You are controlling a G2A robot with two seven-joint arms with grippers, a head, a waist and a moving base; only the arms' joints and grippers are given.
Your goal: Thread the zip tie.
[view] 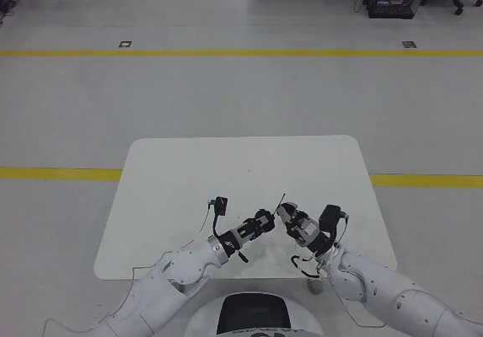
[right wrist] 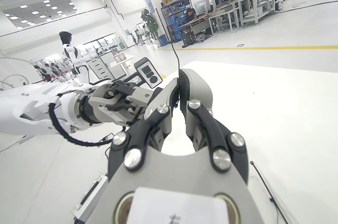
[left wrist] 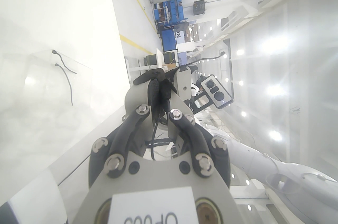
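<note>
A thin black plastic zip tie [right wrist: 175,56] is held pinched upright between the closed pads of the right gripper [right wrist: 179,85], above the near middle of the white table [view: 224,160], its slender, slightly curved tail projecting beyond the fingertips.

Black zip tie [right wrist: 176,55], white table [view: 241,168], pale grey floor [view: 224,101] crossed by yellow stripes [view: 224,53].
</note>
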